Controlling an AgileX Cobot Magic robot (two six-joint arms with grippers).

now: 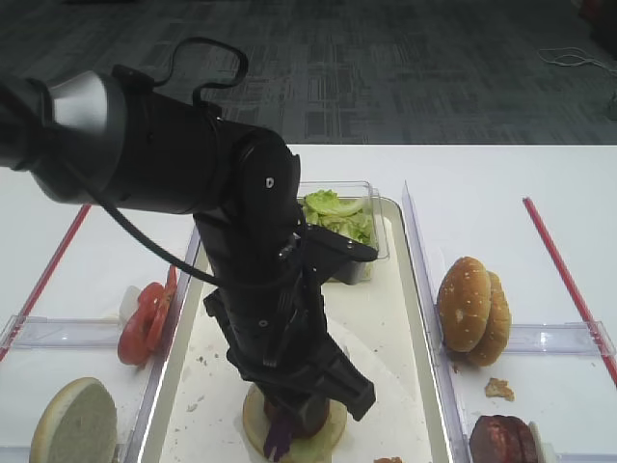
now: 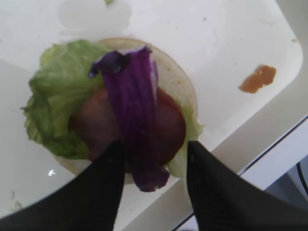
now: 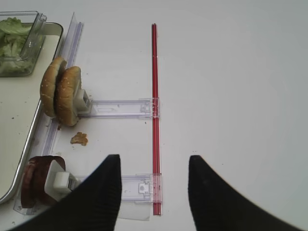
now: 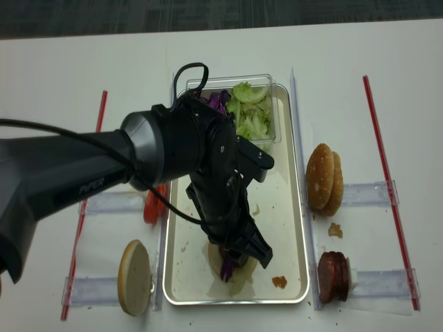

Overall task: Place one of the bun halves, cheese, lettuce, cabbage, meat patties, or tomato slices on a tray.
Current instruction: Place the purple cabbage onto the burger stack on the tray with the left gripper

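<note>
Left wrist view: your left gripper hangs directly over long purple cabbage strip, jaws parted, strip's near end between them; whether fingers touch it, you cannot tell. Strip runs lengthwise away from jaws, draped on stacked burger: reddish patty, green lettuce, pale bun base, all on cream-floored silver-rimmed tray. Right gripper well apart, jaws wide, empty, over white table.

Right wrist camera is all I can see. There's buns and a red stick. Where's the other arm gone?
Observer: The left gripper hangs over a burger stack on the tray.
Operator: What's on top of the stack?
Observer: A purple cabbage strip, lying between the open fingers.
Operator: What's underneath?
Observer: Green lettuce on a bun half.
</note>
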